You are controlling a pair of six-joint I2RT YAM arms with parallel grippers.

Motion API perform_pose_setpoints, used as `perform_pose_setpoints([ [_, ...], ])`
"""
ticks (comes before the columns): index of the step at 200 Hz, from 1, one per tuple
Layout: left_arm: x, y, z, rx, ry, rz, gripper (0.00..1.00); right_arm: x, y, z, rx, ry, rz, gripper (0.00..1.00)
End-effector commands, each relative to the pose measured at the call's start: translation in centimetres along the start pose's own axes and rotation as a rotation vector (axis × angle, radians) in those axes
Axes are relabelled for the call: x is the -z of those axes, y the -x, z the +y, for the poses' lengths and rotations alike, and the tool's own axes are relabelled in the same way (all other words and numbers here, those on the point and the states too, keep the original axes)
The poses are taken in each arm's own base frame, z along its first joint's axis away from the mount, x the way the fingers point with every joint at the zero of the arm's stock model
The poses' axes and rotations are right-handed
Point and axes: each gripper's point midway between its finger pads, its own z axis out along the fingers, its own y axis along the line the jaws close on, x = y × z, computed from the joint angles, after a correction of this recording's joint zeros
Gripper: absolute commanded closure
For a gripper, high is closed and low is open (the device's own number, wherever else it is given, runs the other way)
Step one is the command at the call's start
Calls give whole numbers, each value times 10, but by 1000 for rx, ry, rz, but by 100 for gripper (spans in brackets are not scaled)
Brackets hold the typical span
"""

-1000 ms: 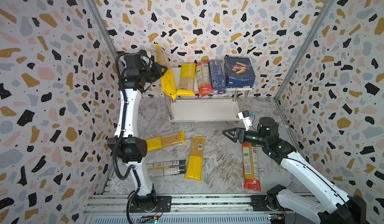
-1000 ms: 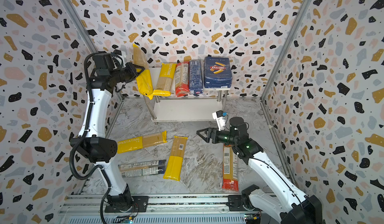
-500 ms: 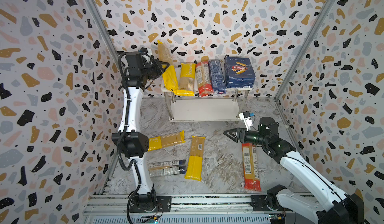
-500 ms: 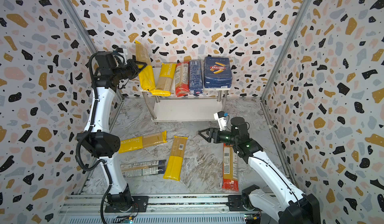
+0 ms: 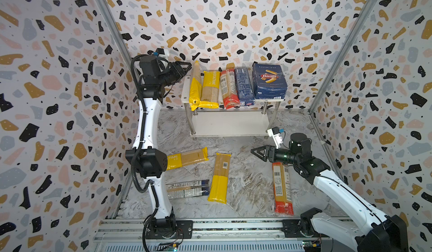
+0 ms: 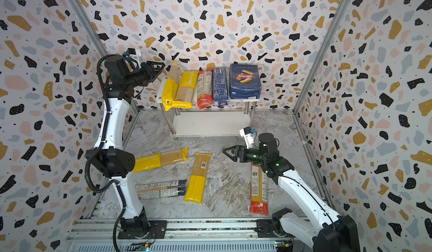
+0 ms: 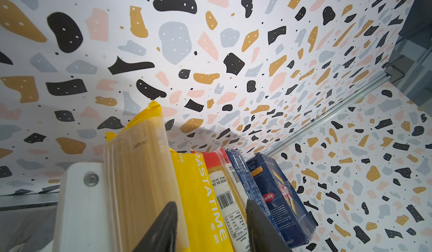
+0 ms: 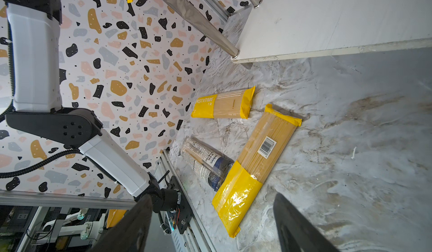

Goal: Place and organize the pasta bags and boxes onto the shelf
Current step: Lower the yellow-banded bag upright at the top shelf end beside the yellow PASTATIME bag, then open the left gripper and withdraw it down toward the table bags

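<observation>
On the shelf's [image 5: 230, 124] top board stand the wide pasta box [image 5: 268, 81], the narrow pasta box [image 5: 244, 86], a red-ended bag [image 5: 229, 88], a PASTATIME bag [image 5: 210, 89] and, at the left edge, a yellow bag [image 5: 195, 87]. My left gripper [image 5: 187, 67] hovers just left of that bag's far end, open and empty; in the left wrist view the left gripper [image 7: 211, 203] faces the row. My right gripper [image 5: 253, 150] hangs open over the floor. On the floor lie a PASTATIME bag [image 5: 187, 157], a yellow bag [image 5: 221, 178], a blue-ended bag [image 5: 187, 189] and a red-ended bag [image 5: 281, 187].
The shelf's lower board [image 6: 210, 123] holds nothing. Chrome legs [image 5: 189, 121] stand at its corners. Terrazzo-patterned walls close in on three sides, and a metal rail [image 5: 210, 226] runs along the front. My left arm's elbow [image 5: 149, 162] overlaps the floor PASTATIME bag's left end.
My left gripper has opened and let go of the yellow bag, which now rests at the left end of the top board. The gripper has drawn slightly away. My right arm has stayed put.
</observation>
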Motion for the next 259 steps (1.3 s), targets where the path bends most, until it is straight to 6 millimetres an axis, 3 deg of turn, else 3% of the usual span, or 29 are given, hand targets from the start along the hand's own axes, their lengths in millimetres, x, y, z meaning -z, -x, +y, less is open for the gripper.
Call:
perform_pose_setpoints([
  [1, 9, 11, -24, -47, -58, -32, 52, 3, 5, 6, 28, 19, -16, 19],
  [32, 14, 10, -28, -58, -56, -30, 43, 5, 4, 4, 34, 4, -17, 18],
  [56, 33, 9, -39, -113, -9, -45, 32, 10, 4, 3, 52, -31, -28, 18],
  [81, 83, 5, -33, -233, 239, -102, 19, 19, 6, -5, 88, -128, -37, 18],
  [100, 126, -12, -29, -284, 367, -157, 9, 26, 9, -13, 120, -210, -43, 17],
  [118, 159, -31, -27, -296, 436, -176, 6, 33, 9, -18, 128, -266, -52, 17],
  [141, 179, -66, -23, -261, 445, -146, 4, 44, 6, -33, 107, -368, -59, 16],
  [163, 195, -112, -18, -205, 406, -116, 1, 59, -3, -63, 49, -551, -50, 15],
  [184, 216, -164, 4, -162, 435, -94, 0, 75, -20, -94, -10, -727, -9, 15],
  [206, 229, -221, 30, -117, 470, -11, 0, 81, -34, -109, -50, -787, 6, 14],
  [229, 236, -266, 41, -75, 469, 42, 0, 82, -49, -121, -83, -827, 45, 14],
  [259, 226, -302, 36, -74, 410, 106, 0, 88, -67, -137, -97, -935, 89, 13],
])
